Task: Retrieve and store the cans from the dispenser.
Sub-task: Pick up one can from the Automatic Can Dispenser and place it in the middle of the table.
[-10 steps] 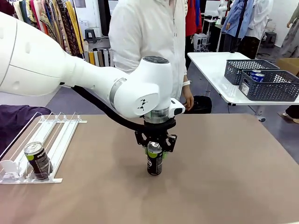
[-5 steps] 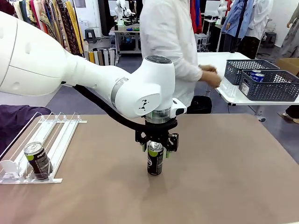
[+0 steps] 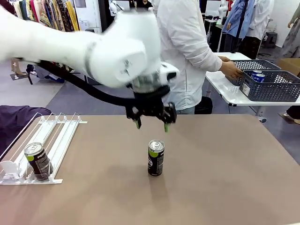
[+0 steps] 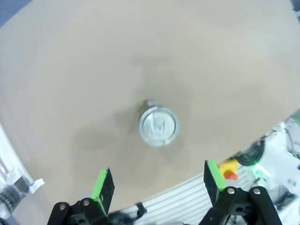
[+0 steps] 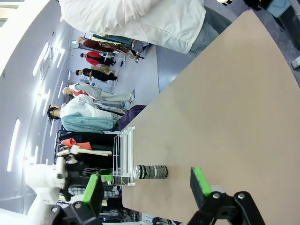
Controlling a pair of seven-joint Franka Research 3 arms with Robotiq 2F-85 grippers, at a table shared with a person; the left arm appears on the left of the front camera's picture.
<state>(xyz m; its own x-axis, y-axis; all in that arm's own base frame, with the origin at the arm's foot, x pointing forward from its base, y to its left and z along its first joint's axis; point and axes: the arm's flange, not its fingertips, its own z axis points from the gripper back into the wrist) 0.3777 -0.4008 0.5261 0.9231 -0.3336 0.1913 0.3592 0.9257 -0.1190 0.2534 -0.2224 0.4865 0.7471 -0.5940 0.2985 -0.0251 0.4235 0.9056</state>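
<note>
The left hand hangs in the air at 12 o'clock from a black can with green marks. Its fingers are spread wide, with nothing between them and clear of the can. The arm and hand are motion-blurred in the front view. The black can stands upright near the middle of the brown counter, silver top up.

In the left wrist view, the same can shows top-on at 12 o'clock from the left hand. It sits apart from both green pads.

The dispenser lies at 9 o'clock from that can, along the counter's left edge. A second black can leans in one lane down against the white end stop.

The right hand is also spread wide and holds nothing. It looks across the counter toward the dispenser. I cannot tell which black can shows by the rack's end there.

At 1 o'clock from the standing can, beyond the counter, a person in a white shirt faces a white side table. The person's hand is at the dark lattice baskets, which hold blue cans.
</note>
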